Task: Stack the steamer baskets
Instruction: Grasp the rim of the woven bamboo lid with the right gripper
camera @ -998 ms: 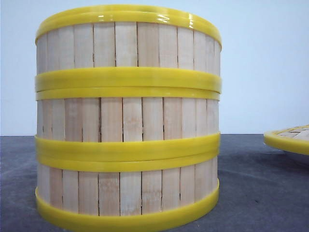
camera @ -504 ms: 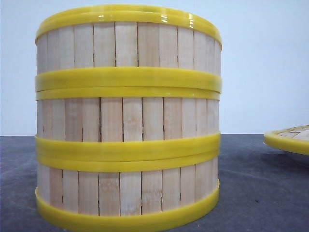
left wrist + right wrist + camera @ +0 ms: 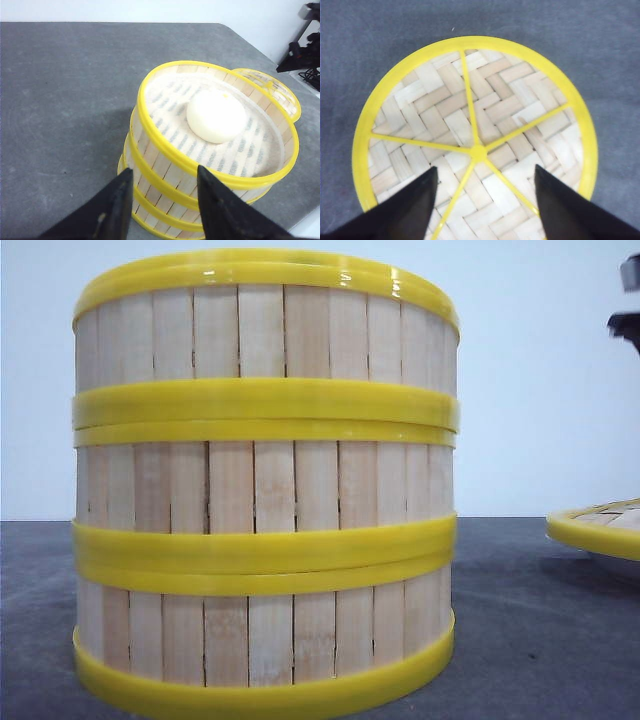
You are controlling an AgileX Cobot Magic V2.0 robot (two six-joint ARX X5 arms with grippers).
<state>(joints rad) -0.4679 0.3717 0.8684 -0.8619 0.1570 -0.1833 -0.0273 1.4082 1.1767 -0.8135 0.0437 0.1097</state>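
Three steamer baskets [image 3: 265, 490] stand stacked in one column on the grey table, filling the front view. In the left wrist view the top basket [image 3: 260, 150] is uncovered and holds a white round bun [image 3: 216, 116]. My left gripper [image 3: 164, 170] is open, its black fingers apart in front of the stack's wall, touching nothing. My right gripper [image 3: 485, 169] hangs open over the flat woven lid [image 3: 445, 100], holding nothing.
The yellow-rimmed lid [image 3: 600, 525] lies on the table to the right of the stack; it also shows behind the stack [image 3: 272, 87]. A dark arm part [image 3: 628, 325] hangs at the upper right. Black equipment [image 3: 302, 47] sits beyond the table's corner.
A dark arm part has come into the front view at the upper right, above the lid. The stack and the lid have not moved.
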